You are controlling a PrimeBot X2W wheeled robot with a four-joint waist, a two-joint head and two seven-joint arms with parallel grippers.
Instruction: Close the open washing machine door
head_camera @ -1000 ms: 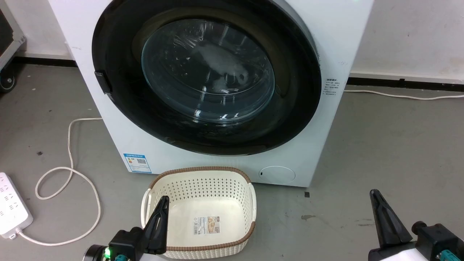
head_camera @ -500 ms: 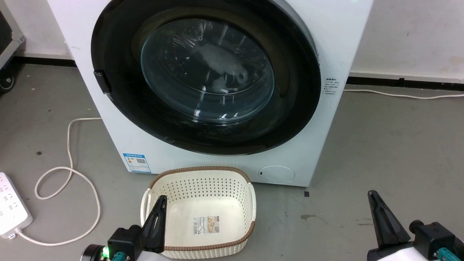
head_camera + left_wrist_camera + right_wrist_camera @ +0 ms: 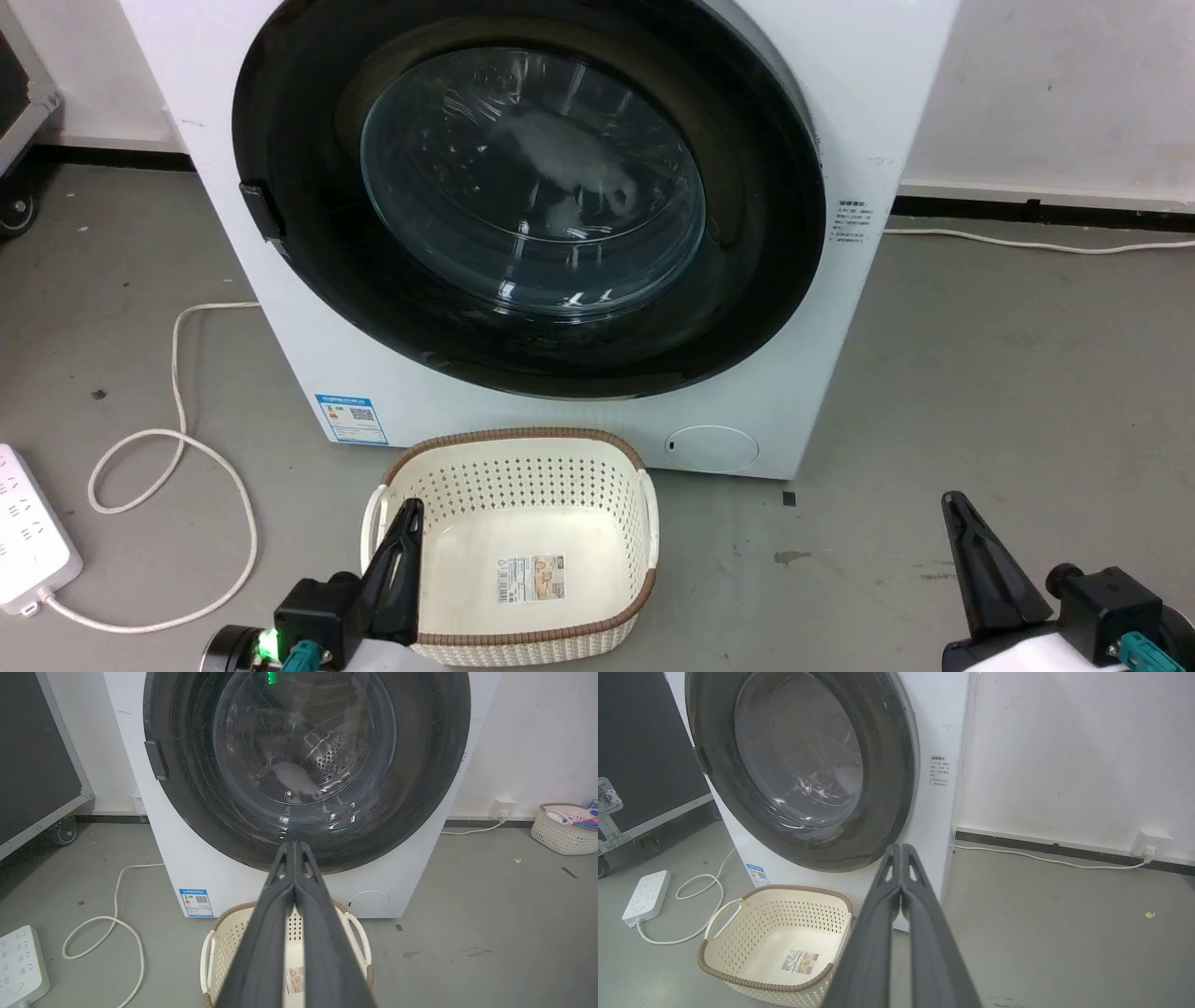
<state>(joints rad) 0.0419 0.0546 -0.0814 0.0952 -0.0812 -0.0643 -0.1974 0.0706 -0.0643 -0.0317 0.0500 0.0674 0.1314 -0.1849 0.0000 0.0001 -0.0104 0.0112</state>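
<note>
1. Washing machine door [image 3: 532, 196] lies flat on the front of the washing machine [image 3: 887, 93]; no gap shows around the black rim in the right wrist view, so it looks shut, latch click can't be confirmed
2. Left gripper [image 3: 409, 513] at 7 o'clock of the head view, fingers pinched together on nothing, well short of the door
3. Right gripper [image 3: 950, 509] at 5 o'clock, also pinched together and empty, over bare floor
4. Basket [image 3: 509, 435] sits on the floor at 6 o'clock of the machine, just in front of it, nothing inside but a label
5. Handling, judged: door is stiff and probably heavy, swings on one side only; glossy rim likely slippery for thin fingers, so push, don't pinch
6. Glass bowl in the middle bulges and could be fragile, avoid poking it with the fingertips
7. Best contact: black rim at 9 o'clock next to the small latch tab [image 3: 263, 210], likely the side farthest from the hinge; hinge itself not visible
8. If not latched, a firm flat press there should seat it
</note>
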